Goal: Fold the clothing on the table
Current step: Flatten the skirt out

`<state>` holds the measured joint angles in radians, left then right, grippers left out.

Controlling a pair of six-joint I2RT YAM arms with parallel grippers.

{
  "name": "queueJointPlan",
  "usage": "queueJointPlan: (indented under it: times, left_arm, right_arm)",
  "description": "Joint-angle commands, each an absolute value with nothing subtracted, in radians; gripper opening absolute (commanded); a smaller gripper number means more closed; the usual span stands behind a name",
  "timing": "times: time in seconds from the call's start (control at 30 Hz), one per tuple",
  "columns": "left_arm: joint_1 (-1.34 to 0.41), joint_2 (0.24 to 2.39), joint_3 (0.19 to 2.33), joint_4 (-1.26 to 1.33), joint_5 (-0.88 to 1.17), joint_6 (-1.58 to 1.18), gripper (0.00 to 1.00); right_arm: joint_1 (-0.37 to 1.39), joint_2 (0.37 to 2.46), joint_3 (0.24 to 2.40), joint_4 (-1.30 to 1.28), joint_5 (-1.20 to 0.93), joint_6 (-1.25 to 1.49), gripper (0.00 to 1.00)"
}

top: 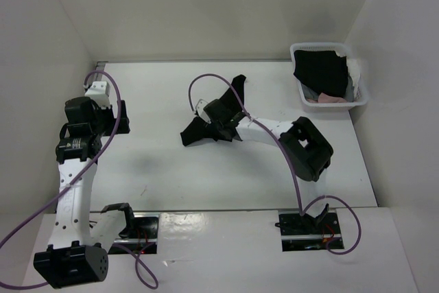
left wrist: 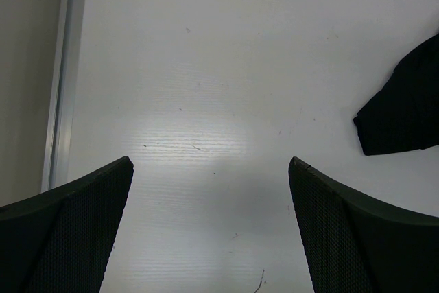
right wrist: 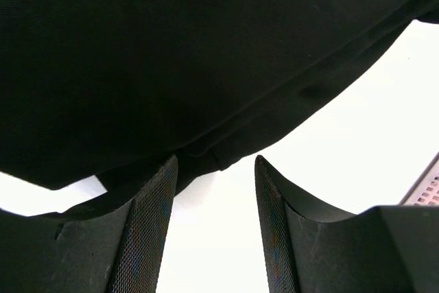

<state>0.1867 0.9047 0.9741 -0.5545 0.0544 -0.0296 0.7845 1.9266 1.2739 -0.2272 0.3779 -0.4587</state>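
Note:
The black clothing lies crumpled in the middle of the white table, one flap pointing to the far side and another toward the left. My right gripper reaches into it from the right. In the right wrist view the clothing fills the upper part, its hem at the tips of the open right gripper, with bare table showing between the fingers. My left gripper stands wide open at the far left over bare table. A corner of the clothing shows right of the left gripper.
A small white basket at the far right corner holds black cloth with pink and white pieces. A metal rail runs along the table's left edge beside a wall. Purple cables loop over both arms.

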Motion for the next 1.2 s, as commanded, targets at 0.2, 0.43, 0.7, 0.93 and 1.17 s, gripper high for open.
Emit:
queueJointPlan:
  times: [0.2,0.43,0.7,0.93,1.17]
  left_arm:
    - [0.192,0.885,0.965,-0.535,0.064,-0.021,1.0]
    - [0.192,0.885,0.965,-0.535,0.064,-0.021,1.0]
    - [0.192,0.885,0.965,-0.535,0.064,-0.021,1.0]
    - [0.192,0.885,0.965,-0.535,0.064,-0.021,1.0]
    - [0.192,0.885,0.965,-0.535,0.055,-0.021,1.0]
  right_arm:
    - [0.769,1.947,1.261,-0.172,0.367,-0.462,0.54]
    - [0.769,1.947,1.27,-0.181,0.328,-0.462,0.54]
    - [0.769,1.966,1.289,-0.19,0.316,-0.453,0.47]
    - [0.769,1.996,1.307,-0.19,0.316,-0.462,0.4]
    - [0.769,1.996,1.328,-0.19,0.325,-0.472,0.36]
